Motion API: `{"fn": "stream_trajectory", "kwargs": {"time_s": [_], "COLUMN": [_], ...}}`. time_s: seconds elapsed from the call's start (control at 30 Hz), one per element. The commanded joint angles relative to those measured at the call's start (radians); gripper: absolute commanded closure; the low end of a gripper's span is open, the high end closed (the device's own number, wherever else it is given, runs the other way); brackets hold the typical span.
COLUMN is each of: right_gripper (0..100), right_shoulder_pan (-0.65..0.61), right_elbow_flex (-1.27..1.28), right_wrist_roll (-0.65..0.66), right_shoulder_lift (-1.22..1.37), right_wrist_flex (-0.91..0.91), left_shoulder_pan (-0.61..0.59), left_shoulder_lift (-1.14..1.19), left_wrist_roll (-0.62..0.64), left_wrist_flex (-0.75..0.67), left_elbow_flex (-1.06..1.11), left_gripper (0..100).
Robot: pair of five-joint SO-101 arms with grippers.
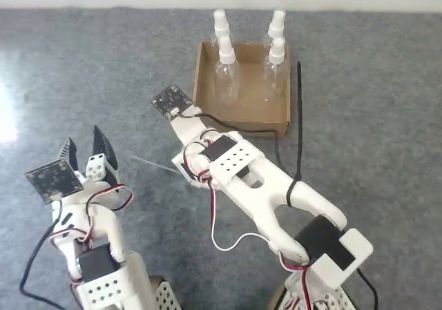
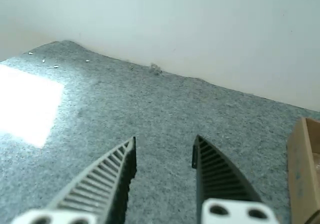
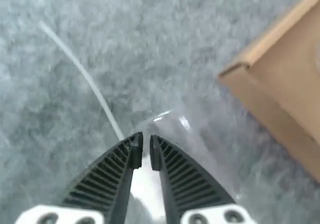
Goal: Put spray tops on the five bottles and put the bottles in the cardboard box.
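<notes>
One grey carpet (image 1: 380, 117) under everything. Right arm (image 1: 276, 186) next in bulk: enters at 5 o'clock, stretches toward centre, ends just short of the near wall of the box (image 1: 242, 126). Left arm (image 1: 97, 255): comes in at 7 o'clock, well apart from the box. Box at 12 o'clock, open-topped cardboard; holds two bottles (image 1: 226, 75) upright, side by side, each with a white top on. Two more topped bottles at the far rim; cannot tell whether inside or just behind. Left gripper (image 1: 83, 134) at 8 o'clock above bare carpet: spread wide, grips nothing. Right gripper (image 3: 143, 136) near centre, pointing down at the carpet: pinched narrow around a white spray top (image 3: 145, 184), fingertips almost touching. Tube (image 3: 85, 74), thin and pale, runs out from beside the fingertips toward 9 o'clock, low over the carpet. Clear glinting shape (image 3: 200, 144) just beside the right gripper, on the box side; too blurred to name.
</notes>
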Motion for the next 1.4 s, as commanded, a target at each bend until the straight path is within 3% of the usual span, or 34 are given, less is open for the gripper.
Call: {"fn": "stream_trajectory", "kwargs": {"time_s": [0.0,0.43,0.63,0.93,1.23,1.37], "right_gripper": [98.2,98.2,98.2,98.2,98.2,98.3], "right_shoulder_pan": [0.028,0.079,0.081,0.096,0.087,0.090], "right_elbow_flex": [-0.034,-0.031,-0.029,-0.021,0.068,0.066], "right_wrist_roll": [0.023,0.023,0.023,0.023,0.026,0.117], "right_shoulder_lift": [-0.033,-0.231,-0.260,-0.255,-0.134,-0.073], "right_wrist_flex": [0.068,0.239,0.234,0.067,-0.236,-0.252], "left_shoulder_pan": [-0.002,-0.002,-0.002,-0.002,-0.002,-0.002], "left_shoulder_lift": [-0.020,-0.020,-0.020,-0.020,-0.020,-0.020], "left_wrist_roll": [-0.008,-0.008,-0.008,-0.008,-0.008,-0.008], "left_wrist_flex": [-0.035,-0.035,-0.035,-0.035,-0.035,-0.035], "left_elbow_flex": [-0.008,-0.008,-0.008,-0.008,-0.008,-0.008], "left_gripper": [83,83,83,83,83,83]}}
